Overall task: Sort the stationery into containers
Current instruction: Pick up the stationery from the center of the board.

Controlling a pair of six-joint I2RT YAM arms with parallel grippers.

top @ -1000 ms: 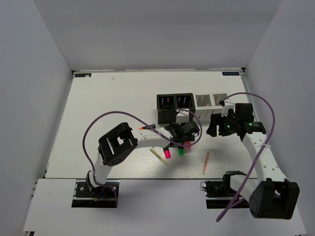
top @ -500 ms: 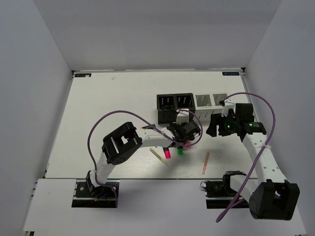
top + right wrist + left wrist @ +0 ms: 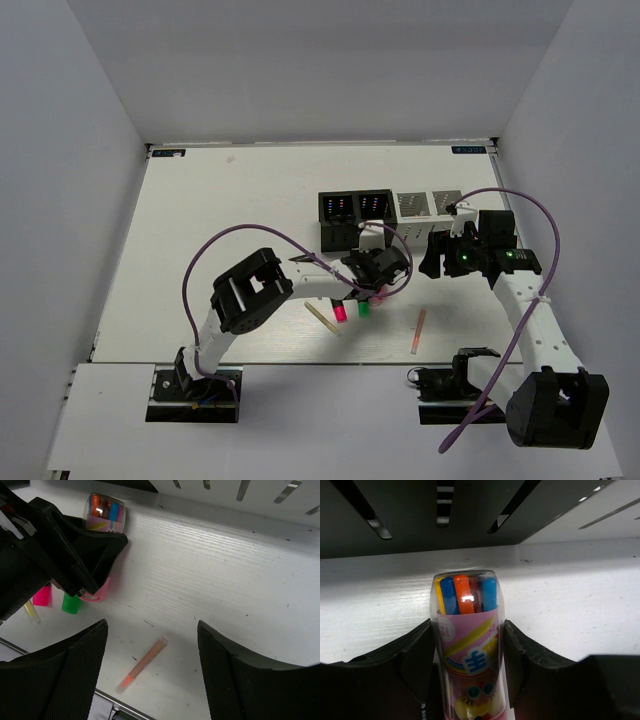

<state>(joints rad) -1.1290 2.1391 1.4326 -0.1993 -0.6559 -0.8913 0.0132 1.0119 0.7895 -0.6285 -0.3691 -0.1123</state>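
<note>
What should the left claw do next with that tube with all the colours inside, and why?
Probably squeeze shut on the tube before any lift. The left gripper straddles it, with a finger close at each side, and the tube lies on the table, short of the black cup. Whether it is pinched tight yet, I can't tell.

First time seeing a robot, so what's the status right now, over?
Left tool closed on clear tube of coloured pens. Right tool open, empty. Mesh cups just ahead, nothing blocking.
</note>
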